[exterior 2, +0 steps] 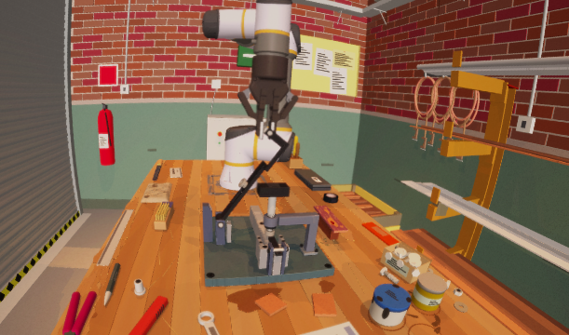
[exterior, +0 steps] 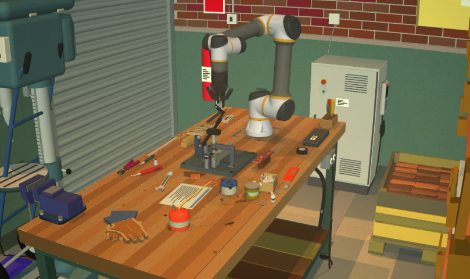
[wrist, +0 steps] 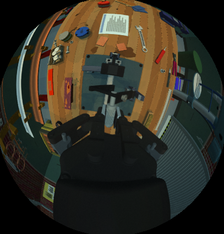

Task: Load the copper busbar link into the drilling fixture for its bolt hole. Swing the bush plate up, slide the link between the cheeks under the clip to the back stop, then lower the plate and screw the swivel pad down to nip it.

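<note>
My gripper (exterior 2: 266, 130) hangs well above the back of the drilling fixture (exterior 2: 265, 242). The bush plate (exterior 2: 249, 179) is held in its closed fingers by the knurled handle (wrist: 110, 116) at its free end, and the dark plate stands swung up steeply from its hinge post (exterior 2: 215, 228) on the fixture's left side. The screw with its black knob (exterior 2: 273, 190) stands upright in the grey bridge over the cheeks. The copper busbar link (exterior 2: 331, 221) lies on the bench just right of the base plate, apart from it.
Behind the work stand the arm's white base (exterior: 259, 124) and a grey control cabinet (exterior: 348, 121). Two copper offcuts (exterior 2: 271, 303), a spanner (exterior: 163, 181), tape tins (exterior 2: 390, 304) and a paper sheet lie in front of the fixture.
</note>
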